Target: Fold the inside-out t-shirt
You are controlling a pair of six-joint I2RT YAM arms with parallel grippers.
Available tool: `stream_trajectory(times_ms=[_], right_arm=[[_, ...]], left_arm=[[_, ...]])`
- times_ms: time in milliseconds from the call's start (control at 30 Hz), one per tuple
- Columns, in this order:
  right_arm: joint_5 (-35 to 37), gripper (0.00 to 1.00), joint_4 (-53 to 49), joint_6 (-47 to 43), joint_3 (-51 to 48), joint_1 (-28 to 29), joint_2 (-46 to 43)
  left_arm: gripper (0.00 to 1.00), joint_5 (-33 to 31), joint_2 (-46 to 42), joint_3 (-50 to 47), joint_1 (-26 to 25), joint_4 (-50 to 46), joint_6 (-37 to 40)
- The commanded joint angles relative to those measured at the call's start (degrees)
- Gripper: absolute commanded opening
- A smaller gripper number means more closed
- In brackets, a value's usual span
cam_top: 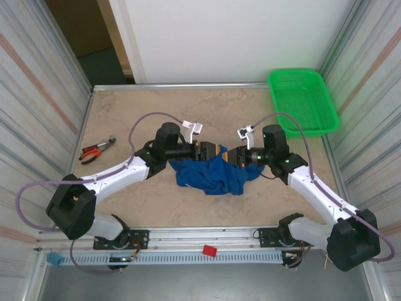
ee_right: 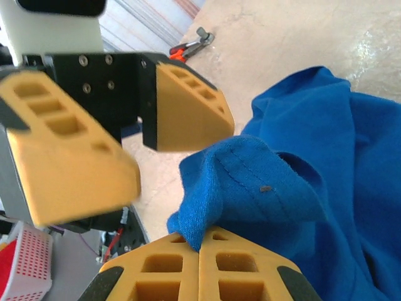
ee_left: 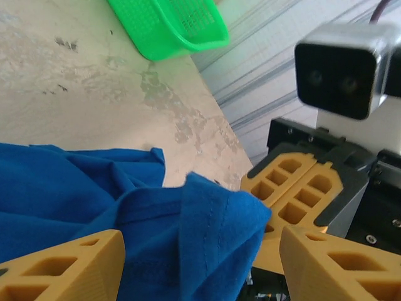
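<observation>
Right tool (ee_right: 199, 251) clamped on blue t-shirt (ee_right: 313, 188) fold, left tool (ee_left: 200, 254) jaws parted, cloth between them

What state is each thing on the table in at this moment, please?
t-shirt: crumpled in a heap, one hem fold pinched.
left pincer: open, straddling the cloth.
right pincer: shut on the t-shirt's hem fold.
green basket: upright, empty.
pliers: lying flat, untouched.
</observation>
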Motion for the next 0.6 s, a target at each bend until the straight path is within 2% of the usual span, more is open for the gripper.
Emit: stream_trajectory(times_ms=[0,167,333,467,500,533,567], right_arm=[[0.9,0.00,-0.5,-2.1,2.0,0.5,0.6],[0.4,0.00,-0.4,-2.1,2.4,0.6,0.9],[0.6,0.00,-0.8,-2.1,2.5,0.8,0.0],[0.7,0.00,-1.1,-2.1,2.5,0.8,-0.4],[0.8,0.00,-1.2,-2.2,2.6,0.8,-0.5],[0.8,0.00,-1.2,-2.2,2.6,0.8,-0.5],[0.9,0.00,-1.3,-2.3,2.6,0.7,-0.5]], left_arm=[[0.66,-1.8,-0.3,-0.6,-0.1,2.7,1.4],[0.62,-2.5,-0.2,-0.9,-0.3,2.6,1.2],[0.63,-4.6,0.6,-0.6,-0.3,1.6,1.8],[0.58,-2.8,2.6,1.1,-0.4,2.9,1.4],[0.52,-2.1,3.1,1.6,-0.4,3.6,1.1],[0.33,-1.1,3.6,1.9,-0.4,4.6,0.8],[0.20,-0.5,3.7,2.6,-0.4,4.9,0.7]])
